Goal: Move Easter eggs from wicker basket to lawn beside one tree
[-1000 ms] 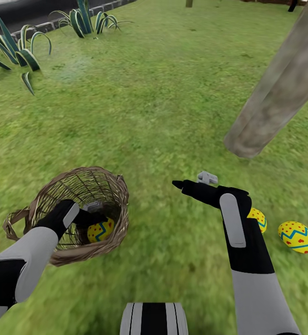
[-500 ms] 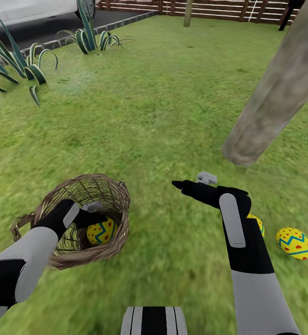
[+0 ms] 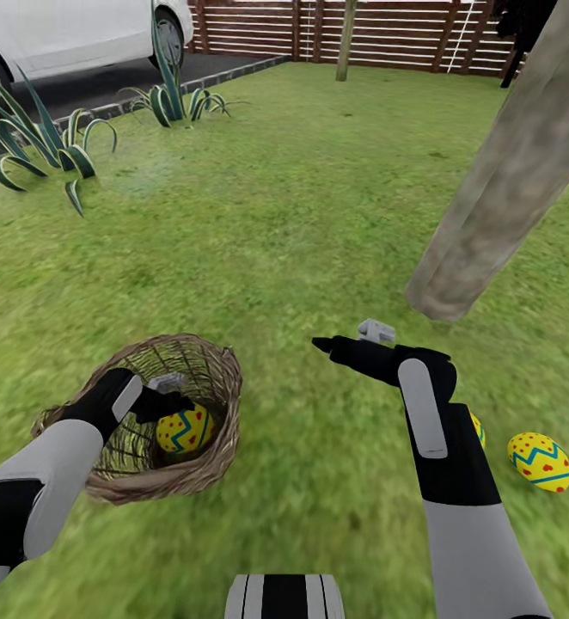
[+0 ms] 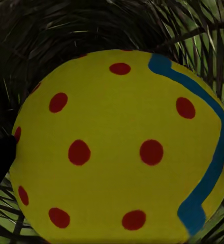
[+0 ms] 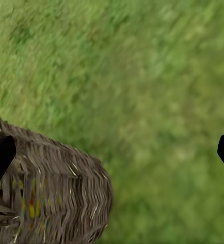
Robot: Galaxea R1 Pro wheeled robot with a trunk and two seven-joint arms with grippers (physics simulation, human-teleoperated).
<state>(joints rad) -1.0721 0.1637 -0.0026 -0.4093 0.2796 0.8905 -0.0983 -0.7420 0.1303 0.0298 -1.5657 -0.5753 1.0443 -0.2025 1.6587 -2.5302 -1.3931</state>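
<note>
Wicker basket on lawn, one Easter egg inside, left tool reaching into basket right at that egg; egg huge in left wrist view, dark fingertips at both its sides, grip contact not clear, cannot tell. Two more eggs on grass near tree trunk: one fully visible, one mostly hidden behind right arm. Right tool above grass, holding nothing, fingertips wide apart in right wrist view. Two spiky plants, one white car, slat fence behind.
</note>
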